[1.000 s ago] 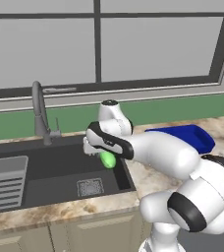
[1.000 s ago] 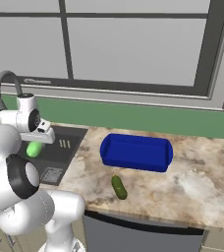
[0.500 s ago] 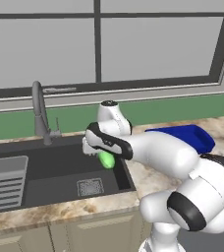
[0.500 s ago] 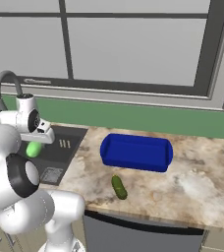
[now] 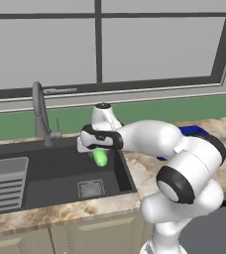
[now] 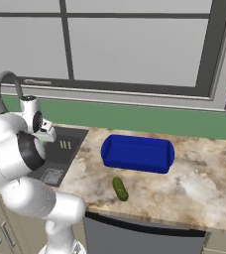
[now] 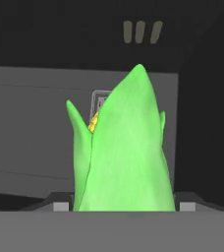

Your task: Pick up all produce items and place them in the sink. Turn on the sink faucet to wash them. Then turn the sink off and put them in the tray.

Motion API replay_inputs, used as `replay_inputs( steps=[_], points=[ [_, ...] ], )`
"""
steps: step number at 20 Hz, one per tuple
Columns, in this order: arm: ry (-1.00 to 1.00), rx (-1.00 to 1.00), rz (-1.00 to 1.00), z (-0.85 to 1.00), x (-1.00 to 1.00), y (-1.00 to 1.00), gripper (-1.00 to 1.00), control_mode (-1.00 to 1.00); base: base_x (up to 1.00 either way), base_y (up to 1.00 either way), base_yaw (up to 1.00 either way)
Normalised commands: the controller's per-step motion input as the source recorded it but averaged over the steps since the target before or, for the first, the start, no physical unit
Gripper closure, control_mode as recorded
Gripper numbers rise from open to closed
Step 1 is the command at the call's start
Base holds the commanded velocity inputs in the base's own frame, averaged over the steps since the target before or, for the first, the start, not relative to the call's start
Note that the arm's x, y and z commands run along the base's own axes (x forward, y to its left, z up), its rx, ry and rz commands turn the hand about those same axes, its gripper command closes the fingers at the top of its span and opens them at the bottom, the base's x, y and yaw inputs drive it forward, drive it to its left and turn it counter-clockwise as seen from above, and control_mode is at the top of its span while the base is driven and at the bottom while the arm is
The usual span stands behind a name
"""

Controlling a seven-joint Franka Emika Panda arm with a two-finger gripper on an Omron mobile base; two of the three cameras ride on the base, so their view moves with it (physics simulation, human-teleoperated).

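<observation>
A white robot arm reaches over the right part of a dark grey sink (image 5: 45, 173) in a simulated kitchen, its gripper (image 5: 96, 154) clamped on a bright lime-green ear of corn (image 5: 100, 158) that hangs above the basin floor, clear of it. From the hand view, the green husk (image 7: 124, 152) fills the middle, pointed tip away from the hand, with a patch of yellow kernels showing at a split on its left side; the dark basin and the square drain grate (image 7: 100, 101) lie beyond it. In the left base view the drain grate (image 5: 90, 189) sits below and just left of the corn, a ribbed grey rack (image 5: 5, 183) lies at the sink's left end, and the gooseneck faucet (image 5: 41, 113) stands behind the basin. On the speckled counter (image 6: 194, 183) to the right, a darker green cucumber (image 6: 120, 189) lies just in front of the blue tray (image 6: 137, 153), apart from it.
</observation>
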Motion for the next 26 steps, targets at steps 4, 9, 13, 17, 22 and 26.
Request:
replay_inputs(
  steps=[4, 9, 13, 17, 22, 26],
  points=[
    [0.00, -0.02, 0.00, -0.23, 0.44, 0.23, 1.00, -1.00, 0.00, 0.00, 0.00],
    [0.00, -0.01, 0.00, -0.33, 0.48, 0.10, 1.00, -1.00, 0.00, 0.00, 0.00],
    [0.00, 0.00, 0.00, -0.32, 0.50, 0.03, 1.00, -1.00, 0.00, 0.00, 0.00],
    [0.00, 0.00, 0.00, -0.51, 0.42, 0.11, 1.00, -1.00, 0.00, 0.00, 0.00],
    [0.00, -0.01, 0.00, -0.54, 0.28, 0.14, 1.00, -1.00, 0.00, 0.00, 0.00],
    [0.00, 0.00, -0.01, -0.48, 0.15, 0.10, 1.00, -1.00, 0.00, 0.00, 0.00]
  ],
)
